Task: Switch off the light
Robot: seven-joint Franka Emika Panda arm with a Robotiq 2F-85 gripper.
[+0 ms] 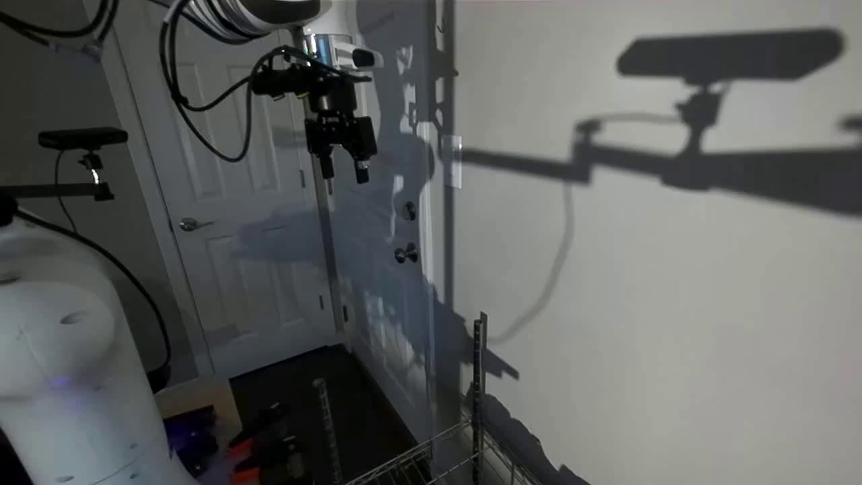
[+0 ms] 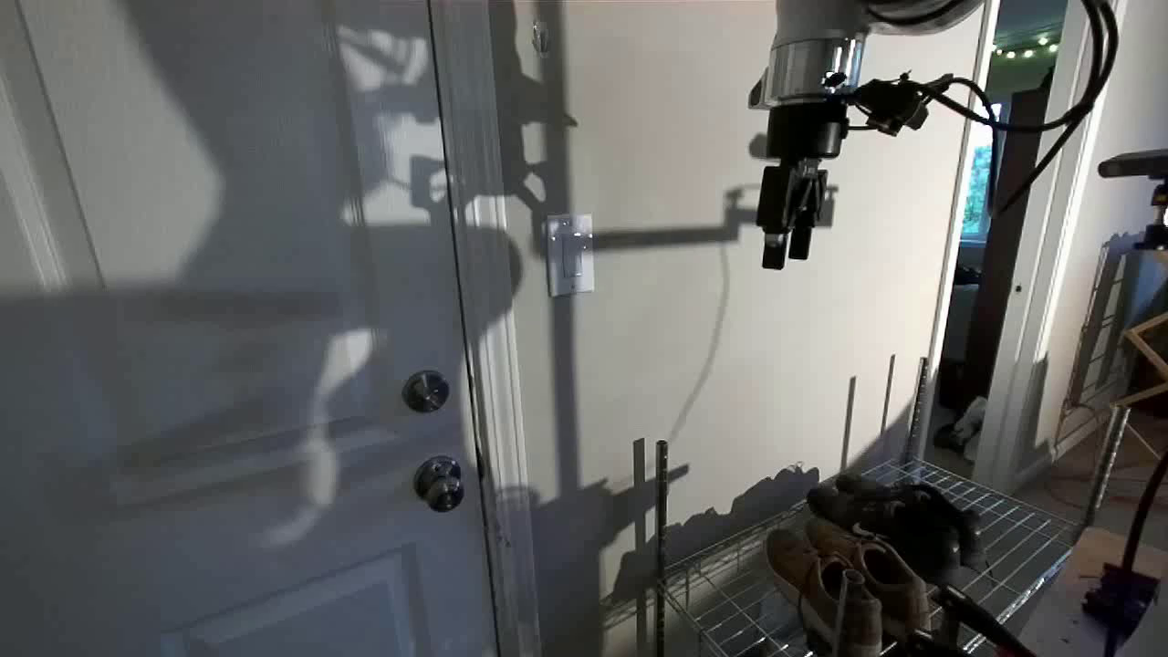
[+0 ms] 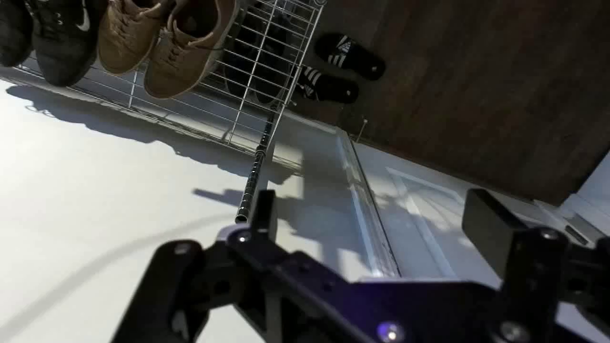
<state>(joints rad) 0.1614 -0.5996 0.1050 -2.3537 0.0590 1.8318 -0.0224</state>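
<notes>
My black two-fingered gripper hangs pointing down, jaws spread with nothing between them, well apart from the white rectangular plastic light switch, which in an exterior view sits left of me on the pale plain wall, just right of the white moulded door frame. Aim worries me most: the switch does not show in my wrist view, so a misjudged depth could land me on the frame or bare wall. Spread like this, my blunt black fingertips might straddle the slim white rocker and press only its surround; bringing them together should give one firmer pushing point. Pressing the wrong end would change nothing, and I cannot tell which end is in. Pushing too far could crack the switch or strain my wrist, since the wall likely will not give. Swinging in low, I might strike the upright dark metal post, and the looped black cable could catch. As for marks, in the wrist view a white swoosh on the black laced shoe suggests Nike, and the white stripes and emblem on the black slide sandals suggest Adidas; I can read no words anywhere.
</notes>
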